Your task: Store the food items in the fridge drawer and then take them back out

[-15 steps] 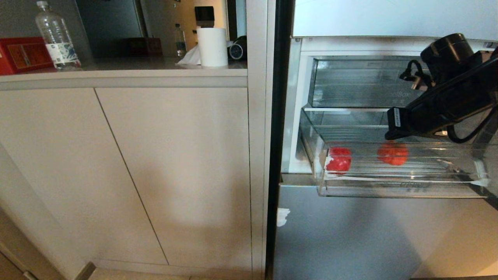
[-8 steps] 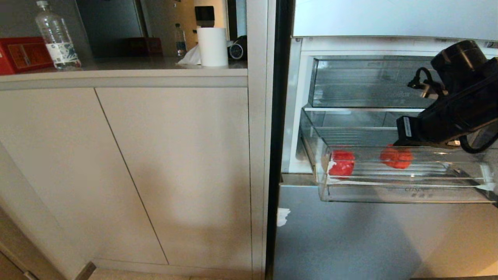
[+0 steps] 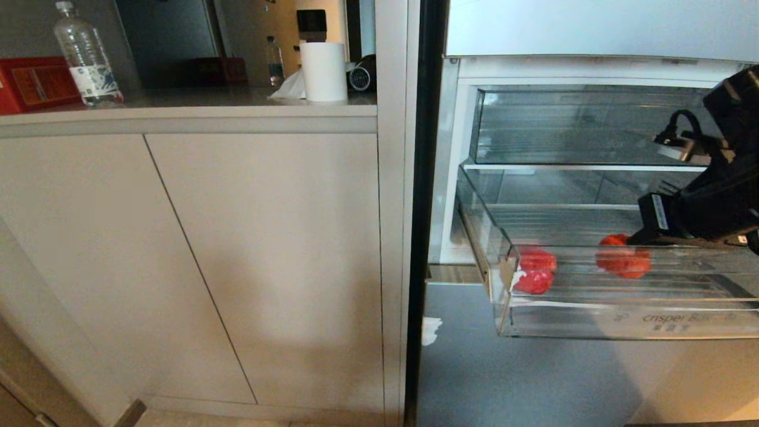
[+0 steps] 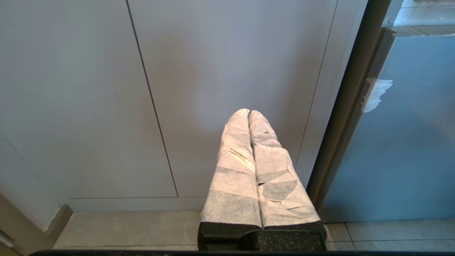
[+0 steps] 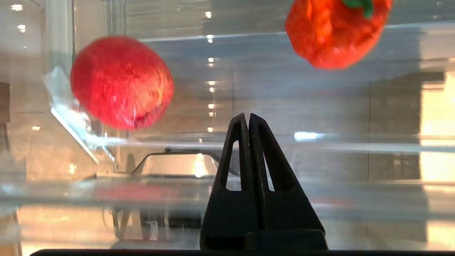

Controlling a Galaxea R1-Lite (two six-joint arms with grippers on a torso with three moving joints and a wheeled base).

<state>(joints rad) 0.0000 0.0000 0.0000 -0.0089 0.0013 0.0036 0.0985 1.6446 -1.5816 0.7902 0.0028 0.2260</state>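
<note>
The right gripper (image 5: 247,119), pinched shut and empty, sits at the drawer (image 3: 593,323), which is pulled out. Both foods lie inside, the ball (image 3: 535,271) near the drawer's left wall and the bell pepper (image 3: 621,259) further right, so storing looks done and retrieval remains. The left gripper (image 4: 249,113) hangs closed by the cabinet (image 4: 89,99).

Counter (image 3: 195,98) runs along the top left, w/ a clear water bottle (image 3: 88,56) standing beside a red box (image 3: 32,83) at the far end. Further along, a white paper roll (image 3: 323,71) stands upright, a crumpled tissue (image 3: 290,88) just beside it and a small dark round gadget (image 3: 363,74) on its other side (can't tell what it is). Below the counter, two plain beige cabinet doors (image 3: 255,249). Inside the fridge, an upper clear drawer (image 3: 557,124) sits pushed in. A scrap of white tape (image 3: 431,329) clings to the grey lower fridge door (image 3: 522,379).
</note>
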